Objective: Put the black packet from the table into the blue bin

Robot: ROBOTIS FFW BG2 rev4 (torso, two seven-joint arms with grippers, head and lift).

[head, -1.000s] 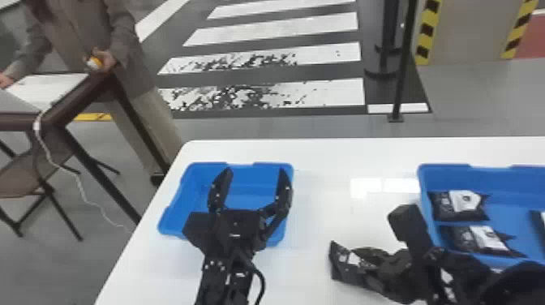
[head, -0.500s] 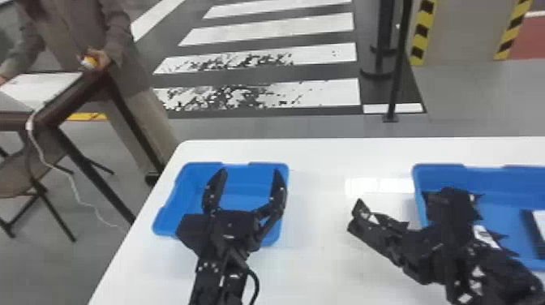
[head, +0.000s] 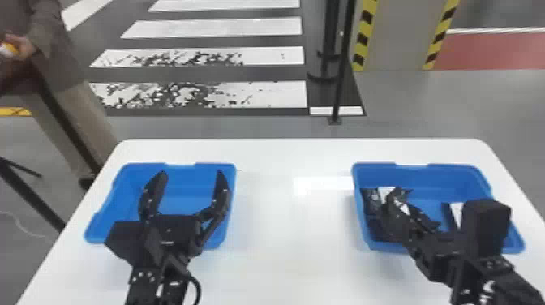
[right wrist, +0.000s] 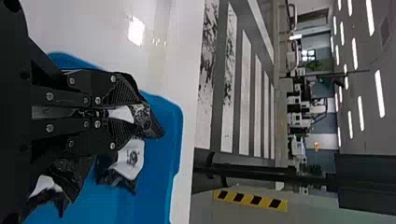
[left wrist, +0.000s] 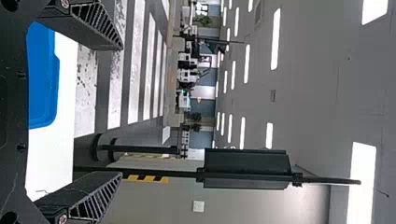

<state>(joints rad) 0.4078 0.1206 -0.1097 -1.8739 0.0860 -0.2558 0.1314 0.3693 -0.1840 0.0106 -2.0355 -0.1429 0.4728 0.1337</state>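
Observation:
The right gripper (head: pixel 394 202) is over the left part of the right-hand blue bin (head: pixel 450 167). In the right wrist view, the right gripper (right wrist: pixel 125 115) is shut on a black packet (right wrist: pixel 150 125) with a white label, which sticks out past its fingertips above the blue bin (right wrist: pixel 159 186). Other black packets with white labels lie in that bin, one (right wrist: pixel 130 161) close beside the held one. My left gripper (head: pixel 191 178) is parked, open and holding nothing, above the left-hand blue bin (head: pixel 178 164); in the left wrist view the left gripper's (left wrist: pixel 122 110) two fingers stand wide apart.
Both bins stand on a white table (head: pixel 284 251), with a stretch of tabletop between them. A black-and-white item (head: pixel 456 213) lies farther right in the right-hand bin. Beyond the table's far edge stands a dark post (head: pixel 344 69).
From the table between the bins, my right gripper has moved right, over the right-hand bin, with the packet. The head view has turned rightward. My left gripper stays above the left bin.

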